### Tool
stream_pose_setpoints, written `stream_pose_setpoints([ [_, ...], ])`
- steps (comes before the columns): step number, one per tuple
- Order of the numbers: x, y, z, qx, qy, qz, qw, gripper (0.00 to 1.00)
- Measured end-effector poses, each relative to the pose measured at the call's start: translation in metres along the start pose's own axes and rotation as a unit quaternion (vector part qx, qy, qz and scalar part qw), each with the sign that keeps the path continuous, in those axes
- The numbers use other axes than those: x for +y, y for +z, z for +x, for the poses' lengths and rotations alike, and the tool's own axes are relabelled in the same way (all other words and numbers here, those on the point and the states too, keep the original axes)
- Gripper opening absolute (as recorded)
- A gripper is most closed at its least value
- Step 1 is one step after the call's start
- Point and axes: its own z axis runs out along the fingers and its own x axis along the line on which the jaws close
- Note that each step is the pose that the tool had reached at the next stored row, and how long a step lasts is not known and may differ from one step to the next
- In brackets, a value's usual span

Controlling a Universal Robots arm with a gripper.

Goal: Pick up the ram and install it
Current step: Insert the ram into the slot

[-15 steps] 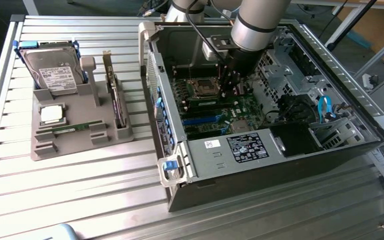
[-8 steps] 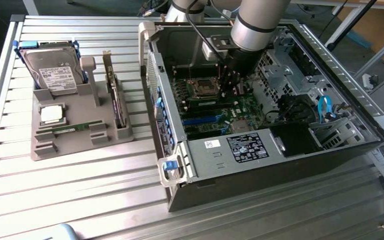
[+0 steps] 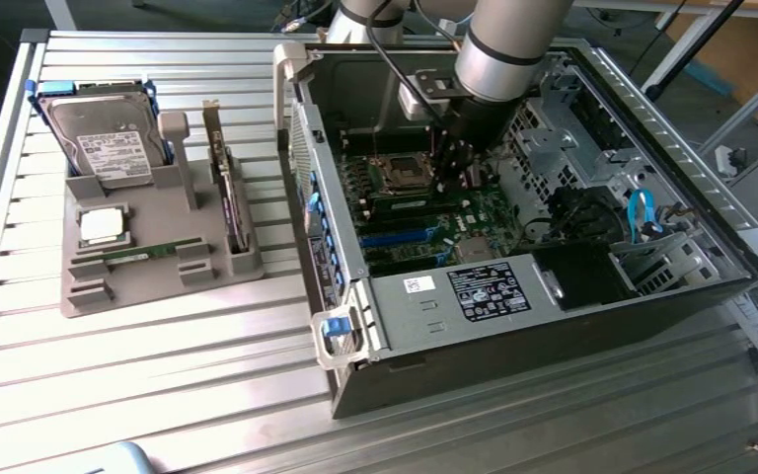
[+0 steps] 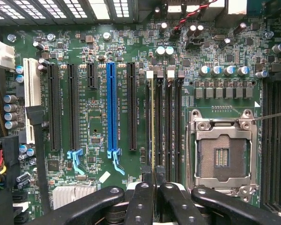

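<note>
Pinching the ram (image 4: 152, 122) edge-on, wrist view's gripper (image 4: 154, 177) hangs over memory slots (image 4: 168, 122)

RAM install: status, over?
Gripper shut on the ram, inside the case. Ram edge-on along the memory slot farthest from the CPU socket; seating unclear. Neighbouring slots empty.

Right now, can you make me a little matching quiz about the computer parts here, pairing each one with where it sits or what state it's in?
Things:
1. black gripper
2. square silver processor chip
3. silver metal processor socket

Places or states:
A. empty, on the green motherboard
B. shut on the thin green ram stick
C. lying on the grey tray beside the open computer case

Pairs: 1-B, 2-C, 3-A.
</note>
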Motion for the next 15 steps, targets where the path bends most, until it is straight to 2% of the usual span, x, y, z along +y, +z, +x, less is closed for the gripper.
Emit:
stream_pose_setpoints([
  [15,0.0000,0.0032,0.0000,-0.0001,0.000,0.0000,1.0000,0.12],
])
